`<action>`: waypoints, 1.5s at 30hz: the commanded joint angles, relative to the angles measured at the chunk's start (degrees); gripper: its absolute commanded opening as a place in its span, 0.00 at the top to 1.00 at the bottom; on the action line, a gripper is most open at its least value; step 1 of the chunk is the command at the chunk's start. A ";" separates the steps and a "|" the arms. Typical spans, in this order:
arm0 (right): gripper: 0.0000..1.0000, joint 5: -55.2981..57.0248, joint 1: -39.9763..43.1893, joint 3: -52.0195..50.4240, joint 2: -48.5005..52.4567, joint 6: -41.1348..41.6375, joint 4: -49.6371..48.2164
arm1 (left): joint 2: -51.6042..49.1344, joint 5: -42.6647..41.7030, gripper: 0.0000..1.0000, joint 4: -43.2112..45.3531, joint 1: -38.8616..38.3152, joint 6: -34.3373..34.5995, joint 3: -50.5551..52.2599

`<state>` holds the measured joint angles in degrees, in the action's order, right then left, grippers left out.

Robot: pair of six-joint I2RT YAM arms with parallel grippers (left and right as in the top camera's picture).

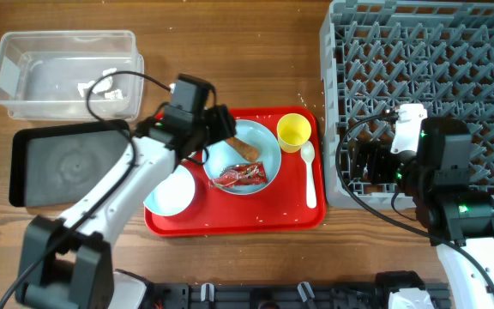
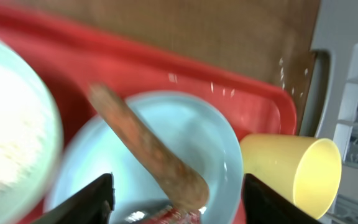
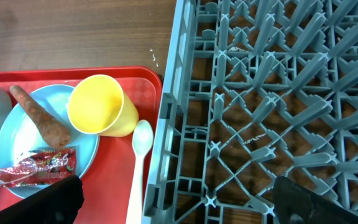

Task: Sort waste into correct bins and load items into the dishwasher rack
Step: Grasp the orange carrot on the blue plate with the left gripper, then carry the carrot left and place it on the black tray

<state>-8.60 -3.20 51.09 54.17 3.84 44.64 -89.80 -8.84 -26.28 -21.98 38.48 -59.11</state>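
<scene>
Carrot stick: judged stiff, light, tapered; take mid-length | left gripper spread, empty | right gripper spread, empty

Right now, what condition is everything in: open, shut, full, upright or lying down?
Left gripper: open, above the plate.
Right gripper: open, at the rack's edge.
Plate: on the red tray, holding carrot stick and wrapper.
Yellow cup: upright, mouth up.
Spoon: lying flat on the red tray.
Bowl: open side up.
Clear tub: holds a white scrap.
Rack: no dishes visible in it.
</scene>
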 commanded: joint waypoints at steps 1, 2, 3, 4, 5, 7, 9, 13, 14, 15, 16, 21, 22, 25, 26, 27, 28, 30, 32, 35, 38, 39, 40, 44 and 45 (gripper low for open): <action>0.00 -0.94 0.17 1.14 0.17 0.83 0.46 | -5.75 -0.28 0.30 0.24 -3.58 16.20 -0.46; 0.00 -0.94 0.17 1.14 0.17 0.81 0.83 | -8.02 -0.33 0.30 0.79 -4.07 19.56 -0.46; 0.00 -0.94 0.17 1.14 0.17 0.79 0.96 | -9.42 -0.33 0.30 1.33 -4.17 21.09 -0.46; 0.00 -0.94 0.17 1.14 0.15 0.79 1.07 | -10.40 -0.35 0.30 1.92 -4.17 21.99 -0.48; 0.00 -0.94 0.17 1.14 0.17 0.79 1.18 | -11.56 -0.33 0.30 2.58 -4.17 22.29 -0.48; 0.00 -0.94 0.17 1.14 0.17 0.76 1.25 | -13.44 -0.35 0.31 4.42 -4.17 22.25 -0.46; 0.00 -0.94 0.17 1.14 0.17 0.76 1.22 | -14.80 -0.28 0.34 5.60 -4.17 22.21 -0.46; 0.00 -0.94 0.17 1.14 0.17 0.79 1.27 | -16.50 0.81 0.49 7.48 -4.24 22.21 -0.46; 0.00 -0.94 0.17 1.14 0.15 0.81 1.29 | -16.57 1.27 0.57 7.89 -4.31 22.18 -0.48; 0.00 -0.94 0.17 1.14 0.15 0.79 1.29 | -16.59 1.42 0.60 8.13 -4.28 22.18 -0.46; 0.00 -0.94 0.17 1.14 0.15 0.79 1.31 | -16.59 1.40 0.70 8.44 -4.28 22.18 -0.48; 0.00 -0.94 0.17 1.14 0.15 0.76 1.29 | -16.15 1.38 0.96 9.16 -4.26 20.90 -0.50; 0.00 -0.94 0.17 1.14 0.15 0.79 1.29 | -15.76 1.38 0.96 9.14 -4.26 19.96 -0.57; 0.00 -0.94 0.17 1.14 0.15 0.79 1.29 | -12.68 1.44 0.96 9.11 -4.00 14.01 -1.44; 0.00 -0.94 0.17 1.14 0.15 0.81 1.29 | -11.80 1.51 0.96 8.92 -3.89 12.63 -1.77; 0.00 -0.94 0.17 1.14 0.15 0.79 1.31 | -10.43 1.88 0.96 8.59 -3.72 10.91 -2.23; 0.00 -0.94 0.17 1.14 0.15 0.79 1.29 | -8.15 2.67 0.96 7.56 -3.43 8.70 -2.91; 0.00 -0.94 0.17 1.14 0.15 0.70 1.29 | -3.63 4.13 0.96 5.27 -2.64 5.07 -3.82; 0.00 -0.94 0.17 1.14 0.15 0.74 1.29 | 1.16 6.16 0.96 2.73 -1.27 2.19 -3.91; 0.00 -0.94 0.17 1.14 0.15 0.74 1.33 | 7.30 10.32 0.96 -3.76 2.91 1.99 -3.91; 0.00 -0.94 0.17 1.14 0.15 0.74 1.29 | 11.50 13.09 0.96 -10.88 10.54 2.03 -3.89; 0.00 -0.94 0.17 1.14 0.15 0.70 1.31 | 12.11 13.49 0.96 -12.63 13.35 2.03 -3.89; 0.00 -0.94 0.17 1.14 0.15 0.72 1.29 | 12.24 13.62 0.96 -13.99 16.24 2.03 -3.89; 0.00 -0.94 0.17 1.14 0.15 0.76 1.31 | 10.95 13.68 0.96 -17.75 29.97 2.05 -3.78; 0.00 -0.94 0.17 1.14 0.15 0.79 1.36 | 10.19 13.77 0.96 -18.10 33.46 2.05 -3.78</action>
<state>-8.60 -3.20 51.09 54.17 3.84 46.09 -78.30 3.16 -43.66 2.52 41.67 -62.48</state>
